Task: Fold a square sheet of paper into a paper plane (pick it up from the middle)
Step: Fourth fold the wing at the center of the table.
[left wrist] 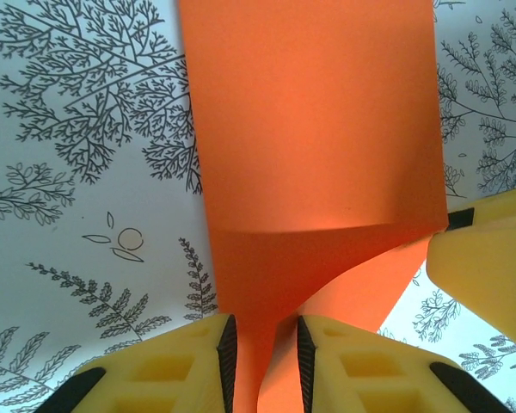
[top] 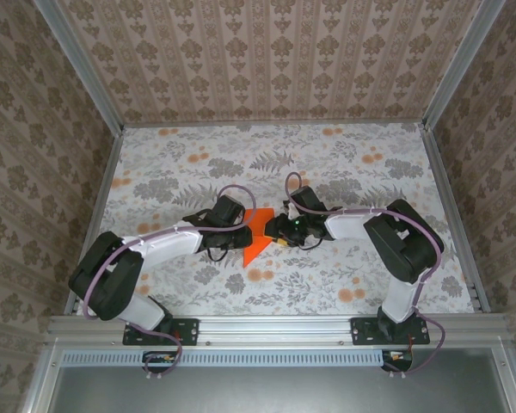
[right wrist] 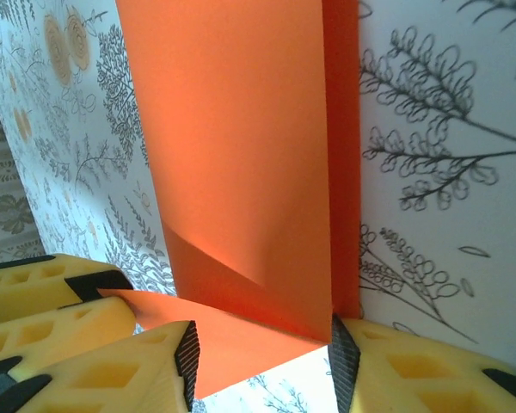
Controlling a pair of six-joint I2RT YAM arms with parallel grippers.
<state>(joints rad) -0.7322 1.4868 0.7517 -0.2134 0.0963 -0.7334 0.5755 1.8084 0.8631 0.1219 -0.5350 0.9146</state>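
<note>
**Both jaws at one orange sheet, mid-tabletop**

From above, the orange paper sheet (top: pixel 256 234) lies near the middle of the flower-printed tabletop (top: pixel 344 172), a little toward 6 o'clock. It is already creased, and one pointed corner aims at about 7 o'clock. The left arm (top: pixel 155 245) reaches it from 9 o'clock and the right arm (top: pixel 353 225) from 3 o'clock. Their heads nearly meet over the sheet and cover its side edges.

In the left wrist view, the left gripper (left wrist: pixel 265 366) has its jaws drawn close together on a raised fold of the paper. The orange fills the narrow gap between the two yellow fingers (left wrist: pixel 155 379). A yellow finger of the other arm (left wrist: pixel 486 267) pushes in at 4 o'clock, touching the sheet's edge and hiding the part behind it.

In the right wrist view, the right gripper (right wrist: pixel 260 370) has its jaws wider apart. The folded end of the paper spans the gap from pad to pad, with a diagonal flap crease just above. Whether the pads actually press on it cannot be told. The left arm's yellow fingers (right wrist: pixel 43 301) crowd in at 8 o'clock, just beside the sheet's corner.

Round about:
- Printed orange blotches (top: pixel 260 275) sit on the tabletop close by, at 6 o'clock from the sheet.
- A pale purple cable (top: pixel 241 191) loops over the left wrist.
- Patterned walls (top: pixel 267 60) close off three sides.
- An aluminium rail (top: pixel 275 329) carries the arm bases at 6 o'clock.
</note>
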